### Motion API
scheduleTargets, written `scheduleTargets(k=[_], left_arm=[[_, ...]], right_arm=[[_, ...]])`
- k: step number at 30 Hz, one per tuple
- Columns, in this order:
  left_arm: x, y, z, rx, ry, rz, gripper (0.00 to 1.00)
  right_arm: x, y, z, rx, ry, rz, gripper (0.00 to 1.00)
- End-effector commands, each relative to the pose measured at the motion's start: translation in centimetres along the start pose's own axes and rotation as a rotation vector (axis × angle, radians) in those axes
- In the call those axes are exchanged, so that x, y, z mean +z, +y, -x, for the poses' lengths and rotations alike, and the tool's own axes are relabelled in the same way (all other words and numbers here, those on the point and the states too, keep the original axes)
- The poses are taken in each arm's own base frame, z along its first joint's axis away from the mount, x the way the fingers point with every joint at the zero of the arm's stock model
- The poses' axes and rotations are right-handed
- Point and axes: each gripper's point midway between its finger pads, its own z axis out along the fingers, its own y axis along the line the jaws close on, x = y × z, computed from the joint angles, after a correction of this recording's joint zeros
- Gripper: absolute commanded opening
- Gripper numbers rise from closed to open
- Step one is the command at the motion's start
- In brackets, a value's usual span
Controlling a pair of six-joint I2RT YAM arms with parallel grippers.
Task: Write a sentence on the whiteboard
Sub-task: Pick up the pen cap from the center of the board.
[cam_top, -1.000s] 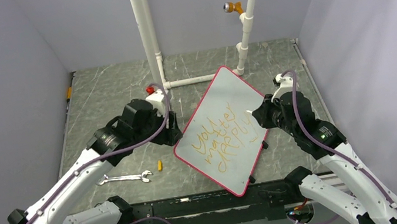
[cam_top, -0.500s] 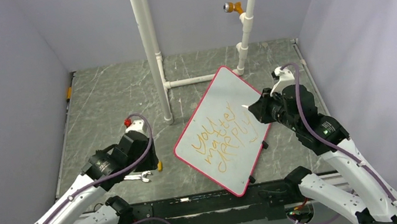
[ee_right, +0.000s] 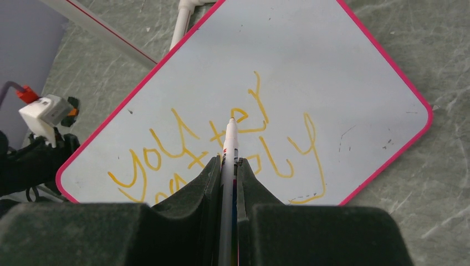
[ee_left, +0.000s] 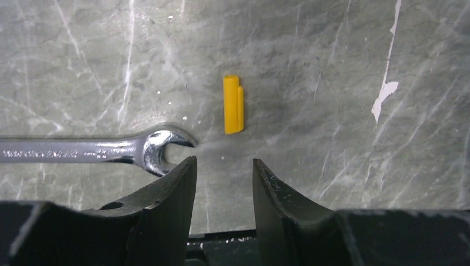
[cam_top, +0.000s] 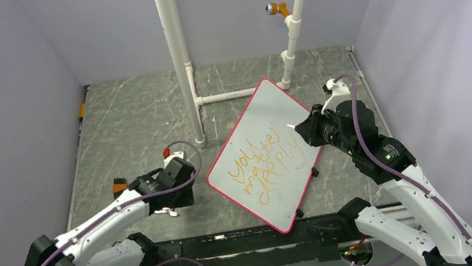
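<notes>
The whiteboard (cam_top: 265, 111) lies tilted like a diamond on the table, with a red rim. The sentence (cam_top: 262, 164) is in orange-yellow slanted lines and reads roughly "You matter deeply". It also shows in the right wrist view (ee_right: 183, 147) on the whiteboard (ee_right: 321, 66). My right gripper (cam_top: 310, 130) is shut on a white marker (ee_right: 229, 138), whose tip points at the lettering from over the board's right edge. My left gripper (ee_left: 224, 160) is open and empty, low over the table just short of a yellow marker cap (ee_left: 233, 104), left of the board.
A steel wrench (ee_left: 83, 149) lies left of the cap, its open end beside my left fingertip. A white pipe frame (cam_top: 176, 57) stands behind the board, with an orange fitting (cam_top: 278, 8) on the right pipe. Grey walls enclose the table.
My left arm pulled back from the board's left edge toward the near left and now hangs over the wrench and cap. My right gripper shifted slightly with the marker.
</notes>
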Motion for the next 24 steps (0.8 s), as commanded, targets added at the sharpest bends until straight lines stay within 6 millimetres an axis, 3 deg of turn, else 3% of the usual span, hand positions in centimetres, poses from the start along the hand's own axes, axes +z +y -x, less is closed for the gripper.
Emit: scheduleTargets(k=[1, 18, 24], left_arm=[[1.5, -1.3, 1.6, 0.028, -0.048, -0.013, 0.45], [5.3, -0.8, 0.1, 0.098, 0.033, 0.069, 0.35], [5.6, -0.6, -0.2, 0.097, 0.049, 0.085, 0.2]], right_arm=[[-1.1, 1.1, 2.4, -0.02, -0.068, 0.042, 0.0], [-0.3, 0.7, 1.8, -0.041, -0.049, 0.024, 0.0], [-0.2, 0.6, 1.8, -0.044, -0.048, 0.02, 0.0]])
